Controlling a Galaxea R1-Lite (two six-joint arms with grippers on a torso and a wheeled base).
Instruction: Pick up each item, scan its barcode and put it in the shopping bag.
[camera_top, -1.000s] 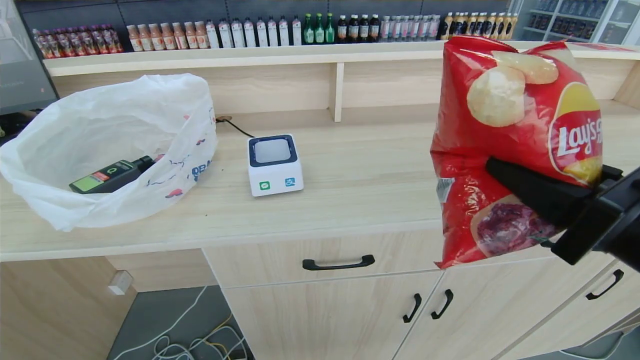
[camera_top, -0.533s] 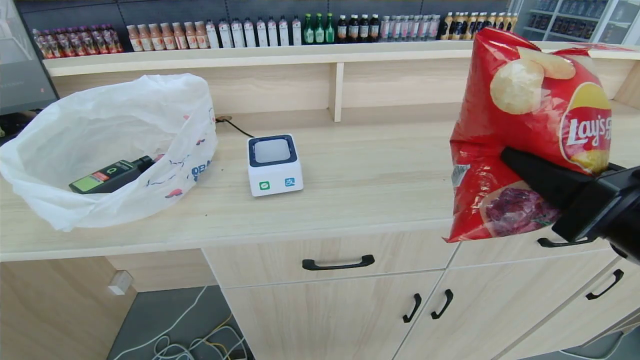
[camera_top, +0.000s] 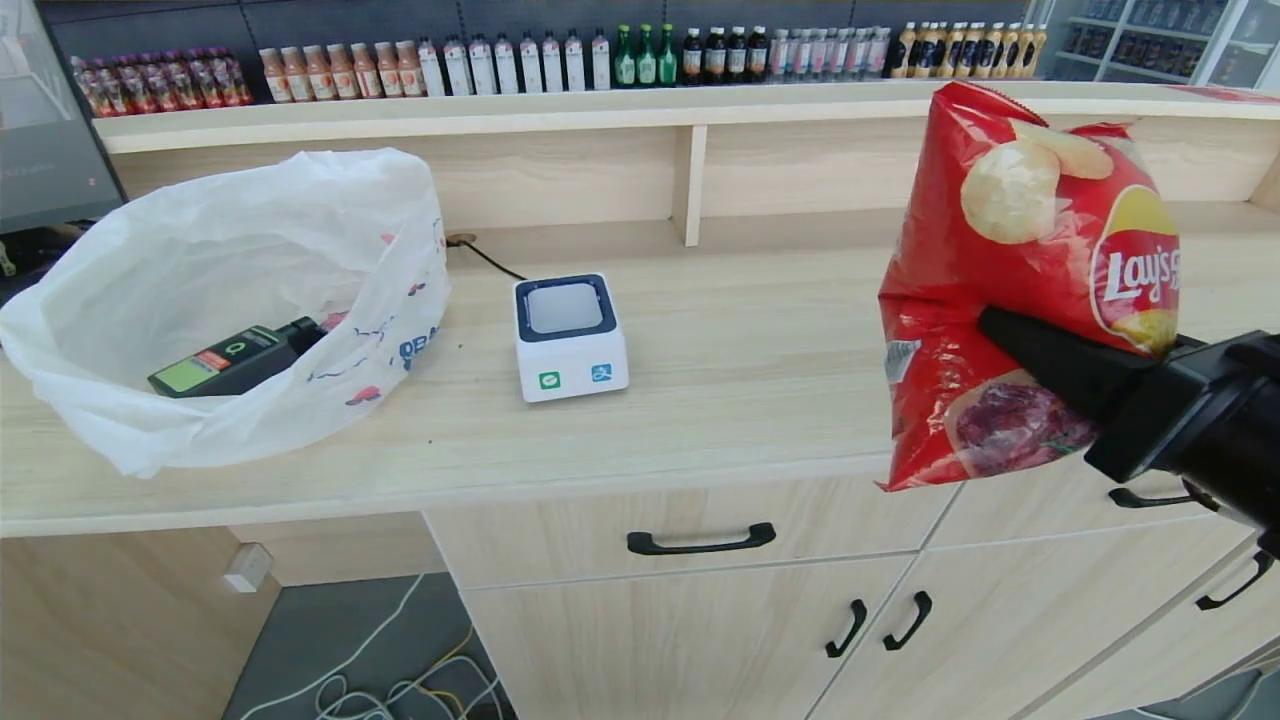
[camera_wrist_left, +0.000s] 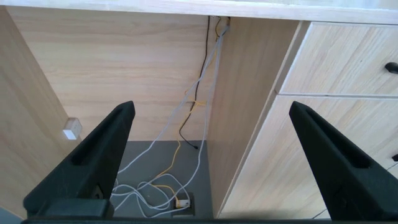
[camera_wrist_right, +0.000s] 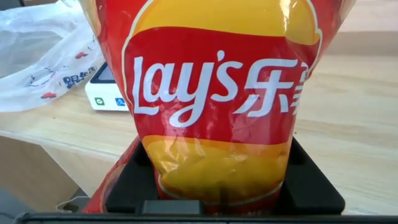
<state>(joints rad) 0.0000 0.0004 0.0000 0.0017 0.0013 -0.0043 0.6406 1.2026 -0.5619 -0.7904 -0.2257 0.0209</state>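
Head view, surroundings: The white shopping bag (camera_top: 230, 290) stands open on the counter (camera_top: 760, 340) at my left, with a dark bottle (camera_top: 235, 362) with a green label lying inside it. The scanner (camera_top: 570, 337) sits just beside the bag, its window facing up. A row of bottles (camera_top: 640, 52) lines the shelf behind.
Head view, right tool: My right tool (camera_top: 1010, 340) is clamped on the red chips bag (camera_top: 1020, 250). It holds the bag upright in the air over the counter's front edge at my right, well apart from the scanner.
Head view, change: The whole view has shifted a little, so the camera has moved. Measured against the counter, the chips bag is slightly lower and nearer the scanner than half a second ago.
Left wrist view: My left tool (camera_wrist_left: 210, 109) has its fingers spread wide and holds nothing. It is low in front of the counter's open underside, where cables (camera_wrist_left: 168, 180) hang and lie on the floor.
Right wrist view: The chips bag (camera_wrist_right: 214, 93) is pinched between my fingers (camera_wrist_right: 127, 180). Beyond it, the scanner (camera_wrist_right: 106, 93) and the shopping bag (camera_wrist_right: 43, 31) rest on the counter (camera_wrist_right: 354, 112).
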